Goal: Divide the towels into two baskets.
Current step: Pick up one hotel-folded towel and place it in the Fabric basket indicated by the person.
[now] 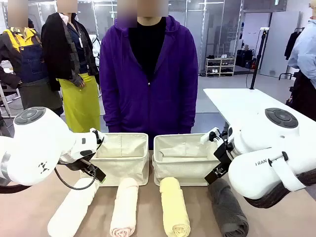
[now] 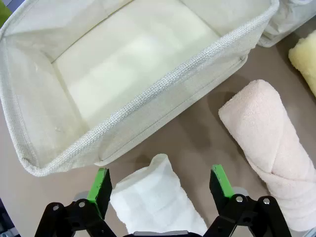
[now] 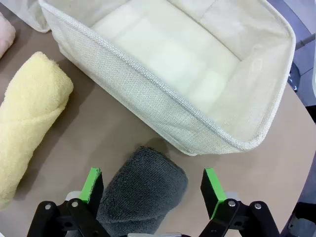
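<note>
Hanging low over the bench, the left end effector has its jaws spread as wide as they go and grips nothing. Its green pads stand on either side of the end of the white towel, which lies on the bench directly under it, between the fingers but not clamped. Just ahead of the fingertips, past the towel's end, sits the left basket, its open top facing up and its cream floor showing. To the inner side of this end effector, toward the middle of the bench, the pale pink towel lies rolled, apart from the white one.

Across the bench, the right end effector is in the same pose: jaws fully apart, nothing held. The dark grey towel lies below it, its end between the two pads. Straight in front of the fingers stands the right basket, close to the towel's end, with its soft rim sagging a little at one corner. The yellow towel lies to the inner side of this end effector, near the basket's wall.

Beyond both baskets a person in a purple hooded top stands facing the bench.
</note>
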{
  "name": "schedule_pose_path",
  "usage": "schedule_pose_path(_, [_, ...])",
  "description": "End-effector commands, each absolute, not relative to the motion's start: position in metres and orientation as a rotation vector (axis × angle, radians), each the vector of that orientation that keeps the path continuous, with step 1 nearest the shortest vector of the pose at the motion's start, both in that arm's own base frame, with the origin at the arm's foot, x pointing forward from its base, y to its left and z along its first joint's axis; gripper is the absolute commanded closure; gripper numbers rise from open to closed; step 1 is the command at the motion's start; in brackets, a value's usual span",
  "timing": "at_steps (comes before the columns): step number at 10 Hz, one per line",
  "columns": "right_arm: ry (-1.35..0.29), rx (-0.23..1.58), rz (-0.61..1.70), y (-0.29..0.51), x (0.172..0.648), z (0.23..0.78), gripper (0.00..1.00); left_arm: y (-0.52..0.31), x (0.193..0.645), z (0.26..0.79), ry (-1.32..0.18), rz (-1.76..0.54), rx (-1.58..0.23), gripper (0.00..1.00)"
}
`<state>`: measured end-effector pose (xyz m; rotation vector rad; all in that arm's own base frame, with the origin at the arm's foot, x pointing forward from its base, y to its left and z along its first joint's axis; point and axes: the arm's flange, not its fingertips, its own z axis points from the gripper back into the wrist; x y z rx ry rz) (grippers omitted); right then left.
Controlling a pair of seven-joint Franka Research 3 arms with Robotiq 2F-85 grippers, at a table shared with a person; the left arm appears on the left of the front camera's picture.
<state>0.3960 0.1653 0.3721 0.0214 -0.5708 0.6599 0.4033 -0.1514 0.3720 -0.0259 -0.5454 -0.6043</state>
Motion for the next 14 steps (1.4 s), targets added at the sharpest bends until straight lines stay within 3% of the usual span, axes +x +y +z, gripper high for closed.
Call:
schedule_pose_path(1, [-0.571,0.021,0.660,0.165,0.396,0.372,0.00,-0.152,0.403,0.372,-0.545,-0.605,-0.026,0.00])
schedule_pose_path(10, [-0.571,0.021,0.660,0.165,0.396,0.372,0.00,-0.152,0.403,0.372,-0.545,-0.605,-0.026,0.00])
schedule_pose_path(14, [-0.564,0.030,0.662,0.166,0.411,0.422,0.00,-0.143,0.405,0.412,-0.534,-0.634,-0.094,0.00])
